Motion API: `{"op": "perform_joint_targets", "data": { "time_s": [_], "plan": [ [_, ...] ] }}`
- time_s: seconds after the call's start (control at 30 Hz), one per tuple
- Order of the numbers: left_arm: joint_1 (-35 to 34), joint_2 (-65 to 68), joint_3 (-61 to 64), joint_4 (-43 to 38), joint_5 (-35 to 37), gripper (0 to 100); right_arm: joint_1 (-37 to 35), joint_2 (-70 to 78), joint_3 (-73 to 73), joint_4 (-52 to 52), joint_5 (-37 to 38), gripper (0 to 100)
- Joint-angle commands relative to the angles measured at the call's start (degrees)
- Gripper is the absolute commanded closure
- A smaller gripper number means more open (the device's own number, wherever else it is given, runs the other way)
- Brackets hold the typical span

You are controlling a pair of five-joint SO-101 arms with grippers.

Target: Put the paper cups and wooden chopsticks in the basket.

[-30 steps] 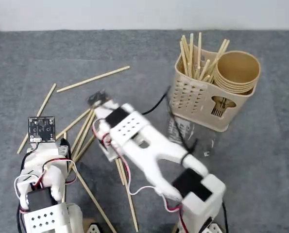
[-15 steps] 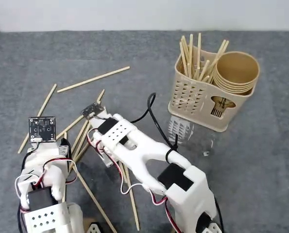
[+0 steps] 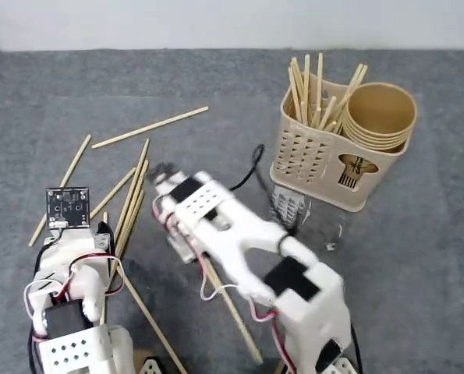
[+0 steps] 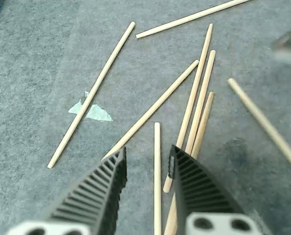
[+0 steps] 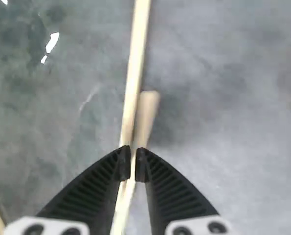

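Note:
The beige basket (image 3: 306, 156) stands at the back right, holding several chopsticks (image 3: 309, 86) and stacked paper cups (image 3: 381, 113). More wooden chopsticks lie loose on the grey mat (image 3: 150, 127) (image 3: 134, 195). My right gripper (image 3: 164, 174) (image 5: 132, 159) is low over the mat's middle, shut on a chopstick (image 5: 135, 73) that sticks out ahead of the jaws. A second chopstick end (image 5: 146, 115) lies beside it. My left gripper (image 3: 105, 236) (image 4: 147, 159) stays open at the near left, with a chopstick (image 4: 157, 166) on the mat between its fingers.
A clear plastic piece (image 3: 317, 222) lies in front of the basket. Another chopstick (image 3: 232, 312) runs under the right arm toward the near edge. A small pale green scrap (image 4: 92, 111) sits on the mat beside a chopstick (image 4: 94, 93).
The right gripper pulled toward the near left, then swung back toward the middle. The chopstick under its arm turned, its near end moving right. The cluster near the left arm shifted. The left arm stayed put.

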Motion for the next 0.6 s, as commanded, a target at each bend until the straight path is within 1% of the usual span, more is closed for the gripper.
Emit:
{"op": "perform_joint_targets", "data": {
  "time_s": [0.0,0.17,0.33,0.5,0.57],
  "plan": [
    [-0.35,-0.79,-0.48,-1.41,-0.62,86,3.56,-9.63,-0.53,3.82,2.2,98.9],
    [-0.35,-0.79,-0.48,-1.41,-0.62,86,7.25,-19.91,-0.53,6.9,4.22,99.0],
    [-0.35,-0.79,-0.48,-1.41,-0.62,86,7.69,-25.8,-0.53,9.36,5.1,99.0],
    [-0.35,-0.79,-0.48,-1.41,-0.62,86,5.85,-24.22,2.37,9.45,3.87,97.6],
    [-0.35,-0.79,-0.48,-1.41,-0.62,86,4.7,-20.7,4.66,7.69,0.09,92.8]
  ]
}}
